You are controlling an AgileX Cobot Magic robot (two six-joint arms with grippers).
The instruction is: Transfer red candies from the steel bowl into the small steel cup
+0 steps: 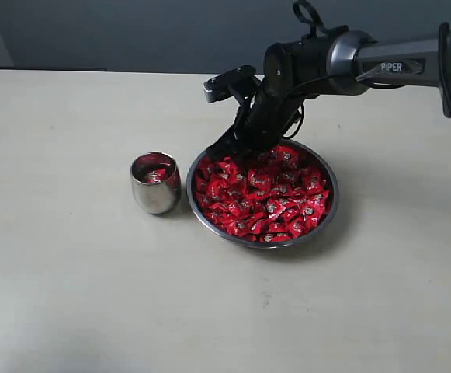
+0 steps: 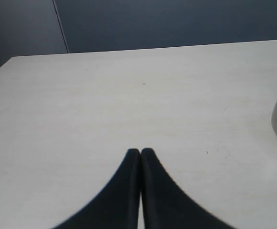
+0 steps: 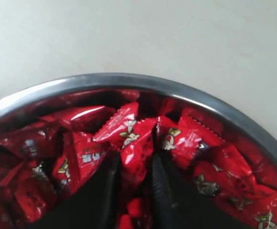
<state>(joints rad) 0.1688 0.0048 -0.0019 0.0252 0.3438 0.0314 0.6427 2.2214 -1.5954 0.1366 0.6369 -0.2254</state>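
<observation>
Grip is best confirmed before lifting — the right gripper (image 3: 134, 162) is pinched on one of the red candies (image 3: 138, 150) in the steel bowl (image 3: 114, 78), mid-worktop. The small steel cup (image 1: 155, 198) stands just beside the bowl; the left gripper (image 2: 140, 152) is clenched, empty.

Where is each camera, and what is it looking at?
Exterior: off the arms, looking down at steel bowl, small steel cup, right arm.
Left wrist: on left arm, looking across table past shut left end effector.
Right wrist: on right arm, looking into bowl; right end effector among red candies.
Shared: exterior and left wrist both show the cup.
</observation>
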